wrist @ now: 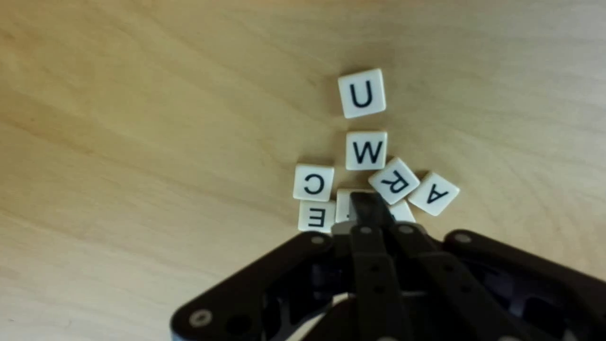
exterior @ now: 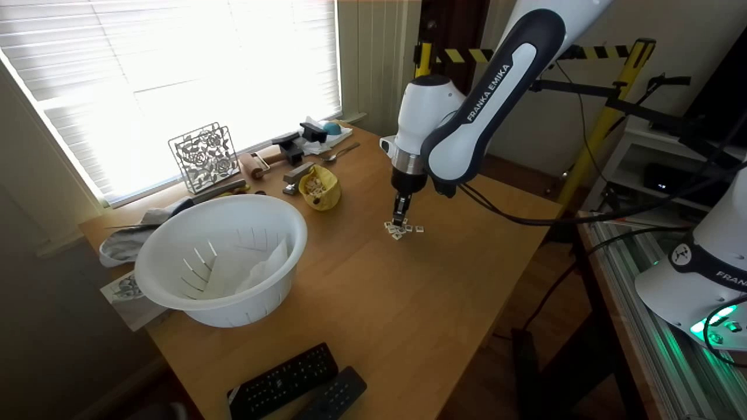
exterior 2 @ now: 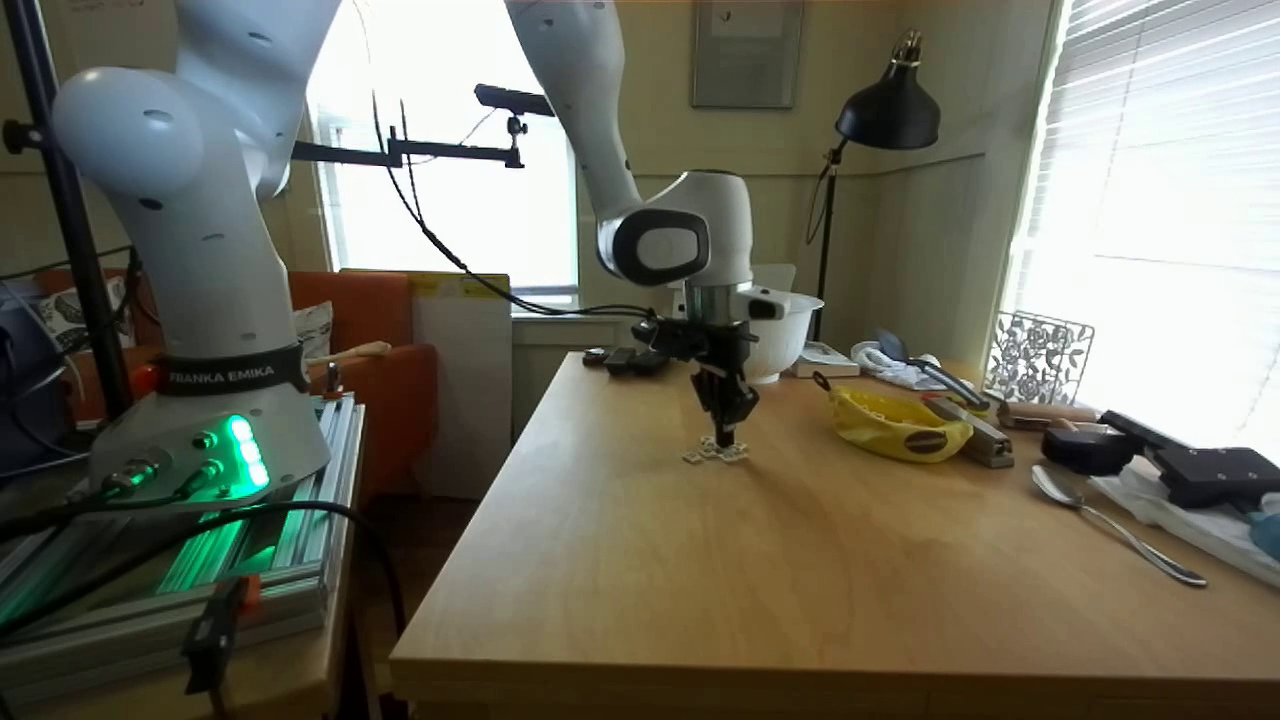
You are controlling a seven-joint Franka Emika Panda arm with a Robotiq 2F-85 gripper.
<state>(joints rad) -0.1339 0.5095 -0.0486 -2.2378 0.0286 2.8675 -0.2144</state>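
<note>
Clearly, the gripper (wrist: 371,206) has its fingers pressed together, with the tips down among small letter tiles (wrist: 366,150) on the wooden table (wrist: 142,142). The tiles look light, hard and maybe slippery, so two opposite edges seem best to pinch. The U tile (wrist: 362,94) lies by itself.
</note>
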